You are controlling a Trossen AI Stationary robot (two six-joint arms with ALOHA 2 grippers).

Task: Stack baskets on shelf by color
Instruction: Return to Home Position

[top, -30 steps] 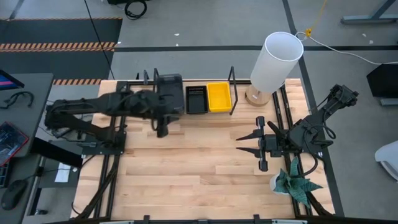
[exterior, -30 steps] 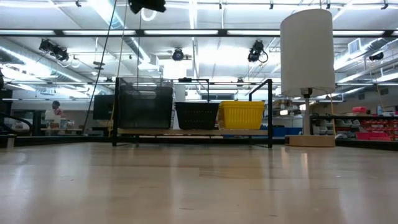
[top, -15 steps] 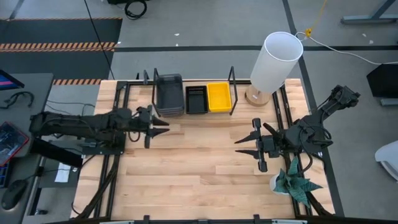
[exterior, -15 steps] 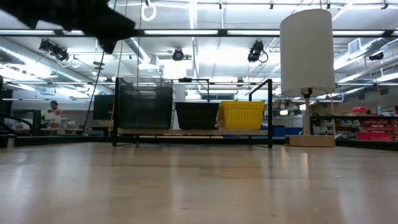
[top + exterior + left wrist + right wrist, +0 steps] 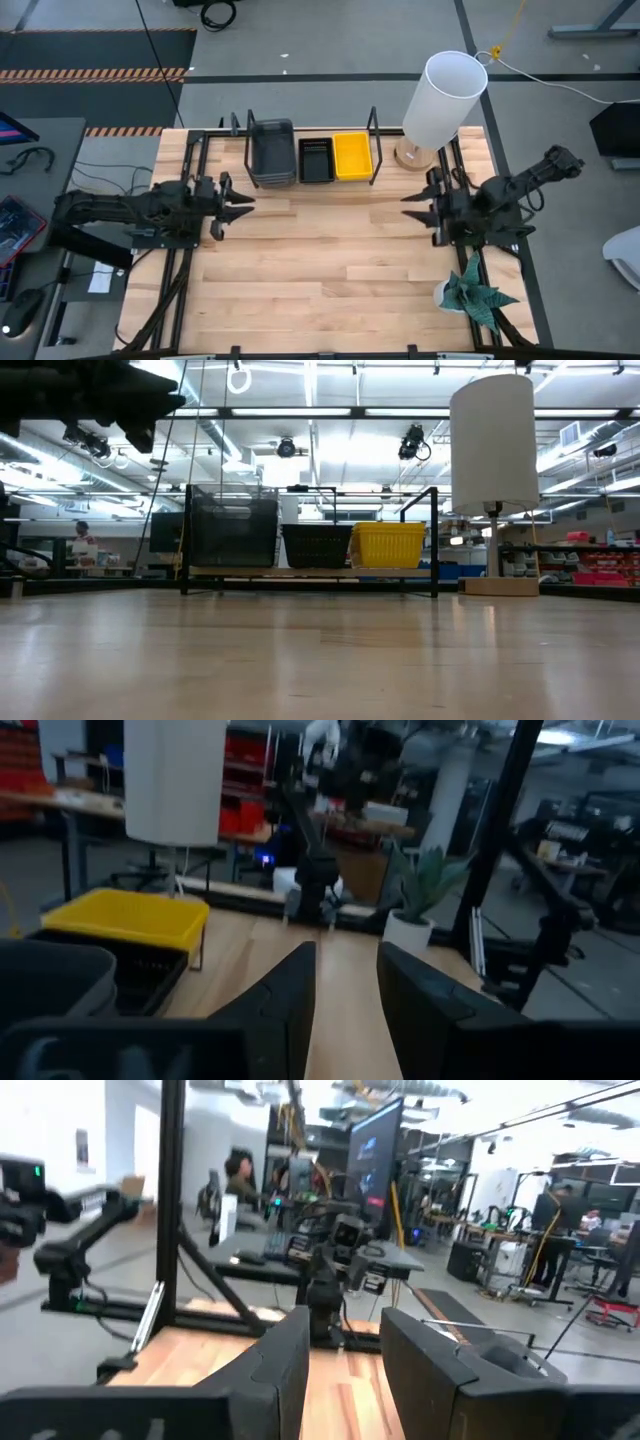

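Observation:
The shelf (image 5: 310,182) stands at the table's far edge, a wooden board between black end loops. Side by side on the board rest the gray baskets (image 5: 271,152) on the left, the black baskets (image 5: 316,160) in the middle and the yellow baskets (image 5: 352,156) on the right. The low view shows them in a row: gray (image 5: 233,530), black (image 5: 317,545), yellow (image 5: 390,544). My left gripper (image 5: 243,205) hovers open and empty near the shelf's left end, on its near side. My right gripper (image 5: 410,208) is open and empty at the table's right.
A lamp with a tall white shade (image 5: 445,98) stands on a wooden base (image 5: 412,155) just right of the shelf. A potted plant (image 5: 472,295) sits at the near right corner. Bare wooden tabletop (image 5: 320,260) lies between the arms.
My left gripper has drawn back from over the gray baskets toward the table's left and near edges; the gray baskets stay on the shelf. My right gripper has gone a little toward the far and right edges.

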